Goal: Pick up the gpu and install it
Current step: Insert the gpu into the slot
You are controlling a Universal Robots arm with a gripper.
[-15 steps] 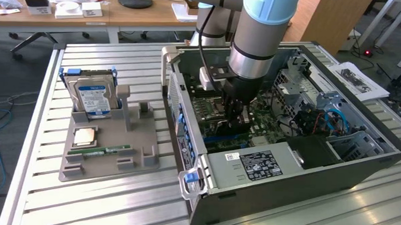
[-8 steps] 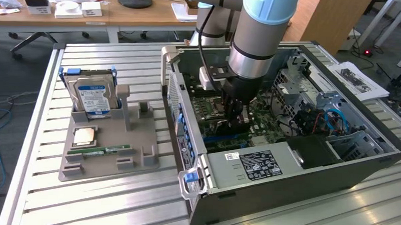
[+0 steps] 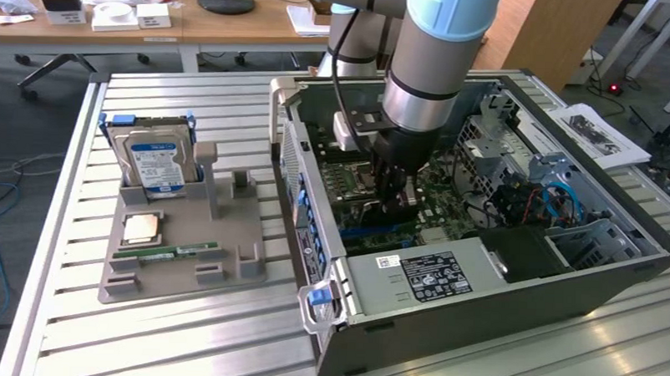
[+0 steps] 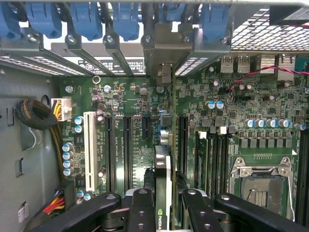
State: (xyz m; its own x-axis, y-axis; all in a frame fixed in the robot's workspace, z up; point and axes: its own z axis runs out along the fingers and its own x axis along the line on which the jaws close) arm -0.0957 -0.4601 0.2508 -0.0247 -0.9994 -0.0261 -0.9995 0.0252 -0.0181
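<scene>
The gpu (image 4: pixel 163 166) is standing on edge deep inside the open computer case (image 3: pixel 599 272), just above the green motherboard (image 4: pixel 125 101). In the wrist view it is showing edge-on as a thin dark strip. It is running in line with the long black expansion slots (image 4: pixel 128 145), between the short slot and the next long one. Its far end is reaching toward the metal brackets at the case's rear wall, under the row of blue clips (image 4: pixel 87 19). I cannot tell whether its lower edge is sitting in a slot or hanging just over one.

The black fingers (image 4: pixel 141 208) are clenching the gpu from both sides, one on each face of the card. The arm (image 3: pixel 429 66) is coming straight down into the case from above.

A white slot (image 4: pixel 89 145) is lying beyond the black ones, and the empty processor socket (image 4: pixel 263 186) is sitting on the other side of the card. The power supply (image 3: pixel 427 275), with its label facing up, is filling the near end of the case.

Toward the exterior view's left, well apart from the case, a grey holder (image 3: pixel 226 259) is resting on the slatted metal counter (image 3: pixel 140 340). It is carrying an upright hard drive (image 3: pixel 158 161) with a blue label, a square chip (image 3: pixel 142 227) and a narrow green memory stick (image 3: pixel 182 252).
</scene>
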